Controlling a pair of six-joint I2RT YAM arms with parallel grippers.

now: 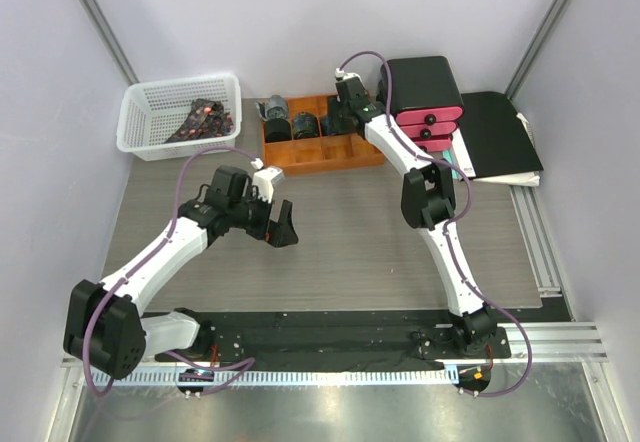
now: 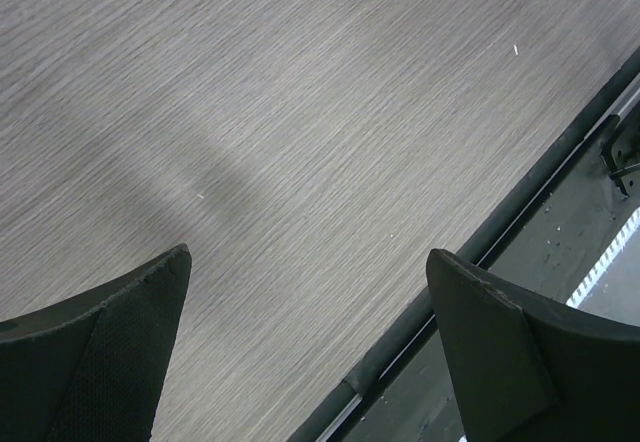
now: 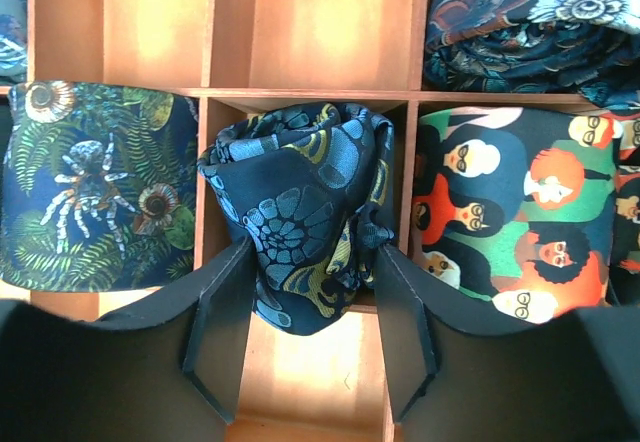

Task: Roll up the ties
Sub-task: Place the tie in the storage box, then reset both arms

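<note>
Tie (image 3: pixel 295 192): seating it, rolled, in tray (image 3: pixel 310 94), straddling it with right gripper (image 3: pixel 315 250), grip unclear; holding left gripper (image 2: pixel 310 254) spread; next needing straight lift.

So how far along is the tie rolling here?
Done: spider roll, faces roll and floral roll sit in the tray. In hand: the right gripper straddles a blue paisley roll in the tray; whether it grips is unclear. To do: loose ties lie in the basket, and some compartments are empty.
</note>
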